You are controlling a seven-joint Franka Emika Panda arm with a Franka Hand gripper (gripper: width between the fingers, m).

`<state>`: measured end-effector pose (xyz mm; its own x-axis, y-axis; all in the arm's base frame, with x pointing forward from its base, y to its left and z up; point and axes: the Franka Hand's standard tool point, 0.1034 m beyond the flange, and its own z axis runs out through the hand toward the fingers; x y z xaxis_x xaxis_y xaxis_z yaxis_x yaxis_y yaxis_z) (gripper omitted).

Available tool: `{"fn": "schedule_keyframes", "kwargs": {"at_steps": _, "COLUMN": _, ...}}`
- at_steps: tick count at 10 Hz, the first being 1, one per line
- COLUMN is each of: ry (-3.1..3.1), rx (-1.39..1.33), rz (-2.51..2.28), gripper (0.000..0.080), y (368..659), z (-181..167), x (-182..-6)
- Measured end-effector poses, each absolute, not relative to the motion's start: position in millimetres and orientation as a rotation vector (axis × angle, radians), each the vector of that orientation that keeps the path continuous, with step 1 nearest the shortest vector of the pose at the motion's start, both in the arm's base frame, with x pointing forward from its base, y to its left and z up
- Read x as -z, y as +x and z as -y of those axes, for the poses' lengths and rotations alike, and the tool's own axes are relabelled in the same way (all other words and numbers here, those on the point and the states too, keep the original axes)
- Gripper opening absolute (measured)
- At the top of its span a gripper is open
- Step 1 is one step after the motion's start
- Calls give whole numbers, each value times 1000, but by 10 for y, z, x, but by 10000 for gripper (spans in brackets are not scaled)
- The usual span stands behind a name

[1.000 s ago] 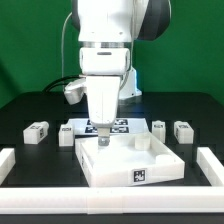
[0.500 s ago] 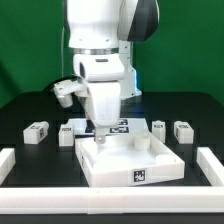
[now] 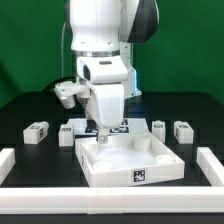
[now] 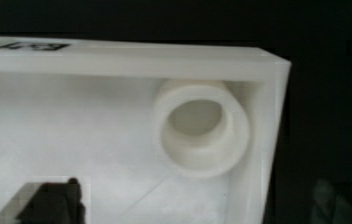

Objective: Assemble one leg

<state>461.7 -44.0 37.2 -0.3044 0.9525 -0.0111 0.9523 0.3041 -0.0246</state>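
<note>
The large white tray-like panel (image 3: 150,170) lies in the middle of the table. My gripper (image 3: 101,136) points down into its back corner on the exterior view's left. In the wrist view one dark finger (image 4: 48,202) stands over the panel's floor (image 4: 84,130), near a round corner socket (image 4: 205,125) whose hole looks empty. The other finger is barely seen against the dark table beyond the panel's wall. The jaws stand wide apart with nothing held between them. Small white tagged legs lie on the table: one (image 3: 37,131) at the left and two (image 3: 158,128) (image 3: 183,130) at the right.
The marker board (image 3: 118,125) lies behind the panel. Another small white block (image 3: 67,133) sits beside the panel's back left corner. Low white rails (image 3: 10,165) (image 3: 212,165) border the work area on both sides and along the front.
The wrist has turned, swinging the wrist camera toward the exterior view's left, and the gripper has lowered slightly. The panel and the legs stay where they were.
</note>
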Motion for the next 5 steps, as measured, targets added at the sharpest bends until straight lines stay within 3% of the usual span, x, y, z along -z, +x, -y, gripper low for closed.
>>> {"fn": "schedule_keyframes", "kwargs": {"at_steps": 2, "ry": -1818, "rx": -53, "rz": 2519, "gripper": 650, "y": 4368, "z": 220, "x": -251}}
{"fn": "schedule_keyframes", "kwargs": {"at_steps": 5, "ry": -1837, "rx": -51, "rz": 2488, "gripper": 650, "y": 4294, "z": 55, "x": -89}}
